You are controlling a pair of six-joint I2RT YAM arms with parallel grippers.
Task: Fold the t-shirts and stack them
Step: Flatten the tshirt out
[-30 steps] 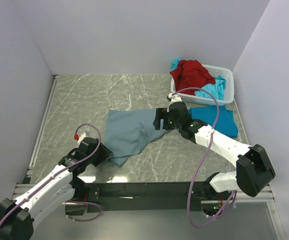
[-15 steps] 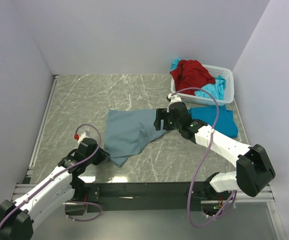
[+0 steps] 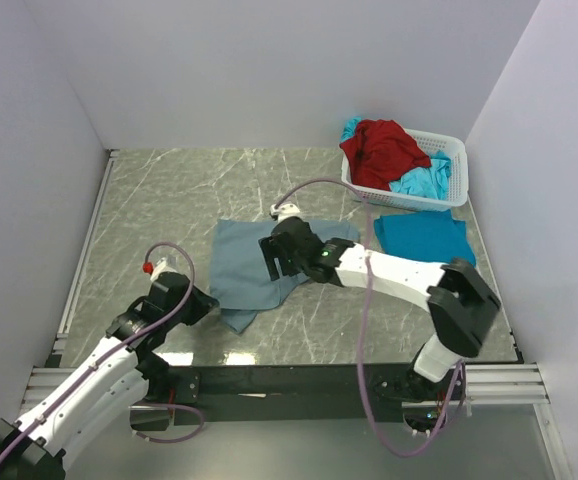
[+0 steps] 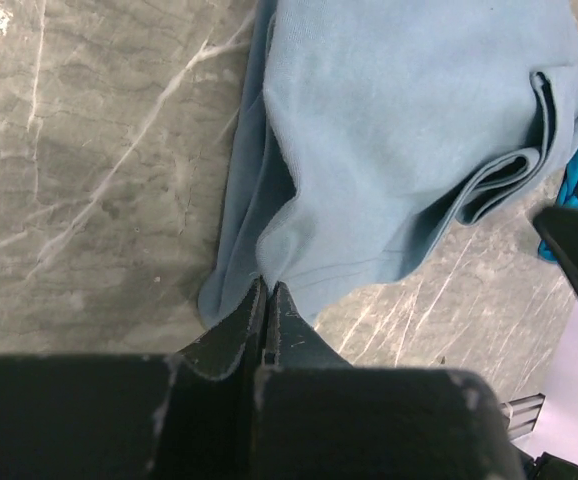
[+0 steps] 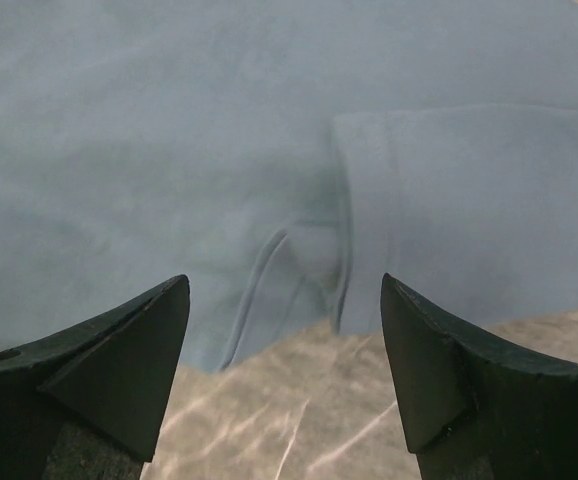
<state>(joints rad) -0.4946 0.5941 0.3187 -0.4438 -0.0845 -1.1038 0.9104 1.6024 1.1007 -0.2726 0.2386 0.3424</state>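
Now the grey-blue t-shirt [image 3: 252, 262] lies in the middle of the table [image 3: 169, 195], running toward the far right corner from the left gripper [image 4: 267, 292] clamped on its near-left corner, while the wide-open right gripper [image 5: 284, 292] hovers over its near edge.

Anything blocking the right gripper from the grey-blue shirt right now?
Nothing visible. The right gripper hangs open directly over the grey-blue shirt, with only bare cloth under it. The left gripper is pinched shut on the shirt's near corner, clear of the right one.
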